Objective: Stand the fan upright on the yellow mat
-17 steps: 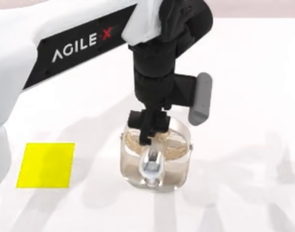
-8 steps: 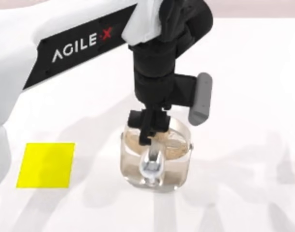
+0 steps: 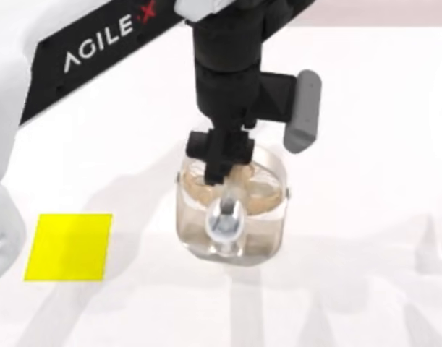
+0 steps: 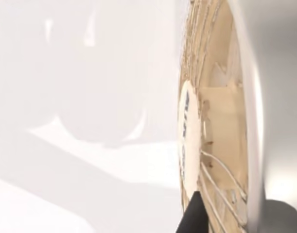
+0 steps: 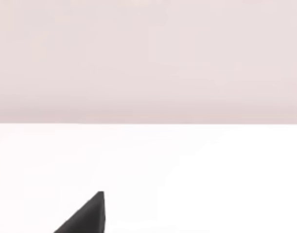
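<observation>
Left gripper (image 3: 222,168) reaches in from the upper left of the top view and is clamped on the upper rim of the fan (image 3: 231,217). The fan sits centre frame, upright, ring housing translucent, tan blades inside, shiny hub (image 3: 224,225) facing the lower edge. Yellow mat (image 3: 69,246) lies flat at lower left, well apart from the fan. Left wrist view: fan (image 4: 214,126) fills the right side, edge-on. Right gripper: only a dark tip (image 5: 87,216) shows; grip state cannot be told.
</observation>
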You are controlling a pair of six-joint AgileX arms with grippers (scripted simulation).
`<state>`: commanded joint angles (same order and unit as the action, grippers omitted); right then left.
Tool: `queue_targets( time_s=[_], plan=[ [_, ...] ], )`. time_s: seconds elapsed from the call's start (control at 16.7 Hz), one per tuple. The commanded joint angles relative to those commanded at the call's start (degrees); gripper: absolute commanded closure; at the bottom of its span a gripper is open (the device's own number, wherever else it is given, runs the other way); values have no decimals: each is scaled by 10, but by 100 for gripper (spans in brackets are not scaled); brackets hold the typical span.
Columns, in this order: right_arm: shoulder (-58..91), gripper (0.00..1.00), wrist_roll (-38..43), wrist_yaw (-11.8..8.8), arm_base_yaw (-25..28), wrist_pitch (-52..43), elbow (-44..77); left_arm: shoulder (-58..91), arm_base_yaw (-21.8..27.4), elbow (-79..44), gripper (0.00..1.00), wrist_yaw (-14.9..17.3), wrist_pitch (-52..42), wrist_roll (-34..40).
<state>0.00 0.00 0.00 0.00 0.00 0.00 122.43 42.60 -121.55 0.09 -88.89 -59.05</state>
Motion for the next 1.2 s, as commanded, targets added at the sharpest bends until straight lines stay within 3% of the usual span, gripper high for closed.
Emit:
queue_targets(
  time_s=[0.42, 0.66, 0.9, 1.2],
  plan=[
    [0, 0, 0, 0, 0, 0, 0, -2, 1, -8, 100, -1, -11, 5],
    [0, 0, 0, 0, 0, 0, 0, -9, -9, 14, 100, -16, -32, 85],
    [0, 0, 0, 0, 0, 0, 0, -31, -36, 55, 100, -38, -57, 263],
    [0, 0, 0, 0, 0, 0, 0, -91, -86, 127, 100, -58, -62, 607]
  ],
)
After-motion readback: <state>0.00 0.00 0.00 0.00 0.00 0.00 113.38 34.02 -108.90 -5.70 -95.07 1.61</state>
